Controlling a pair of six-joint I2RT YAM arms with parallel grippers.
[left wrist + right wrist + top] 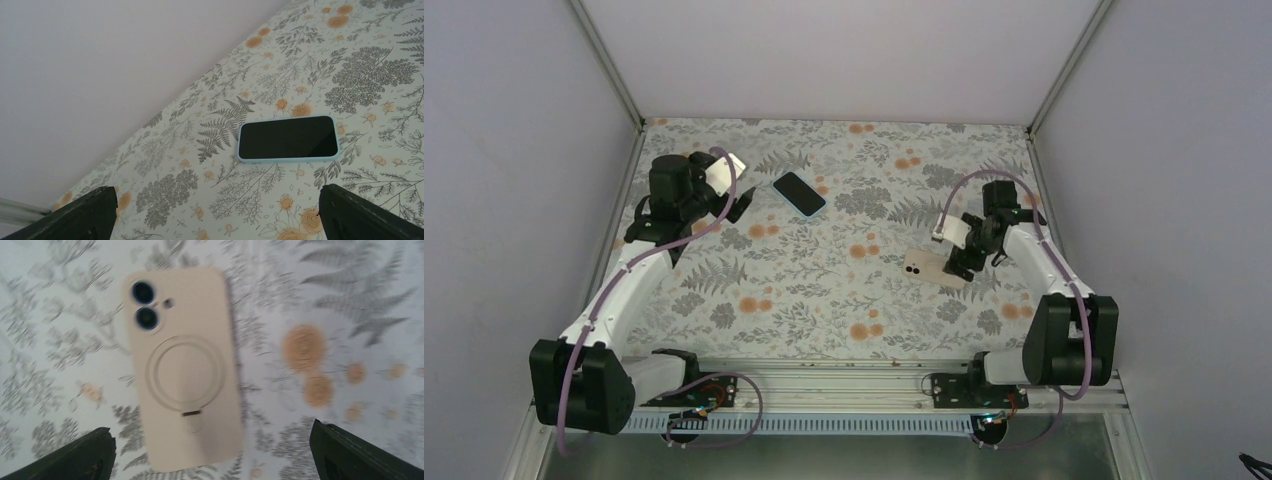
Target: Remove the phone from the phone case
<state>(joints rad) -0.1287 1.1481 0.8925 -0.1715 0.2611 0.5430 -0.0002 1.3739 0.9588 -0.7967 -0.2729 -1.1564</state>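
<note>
A phone with a black screen and a light blue rim point(799, 193) lies face up at the back of the table; it also shows in the left wrist view point(287, 138). My left gripper point(742, 205) is open and empty just left of it, jaws wide apart point(215, 215), not touching it. A cream phone case point(927, 266) lies back up, with two dark camera lenses and a ring; in the right wrist view point(182, 370) it is blurred. My right gripper point(961, 266) is open point(210, 457) just above the case's near end, holding nothing.
The floral tablecloth point(824, 290) covers the table. Grey walls stand close at left, right and back, with metal frame posts point(609, 60) at the back corners. The arm bases sit on a rail point(854, 385) at the near edge.
</note>
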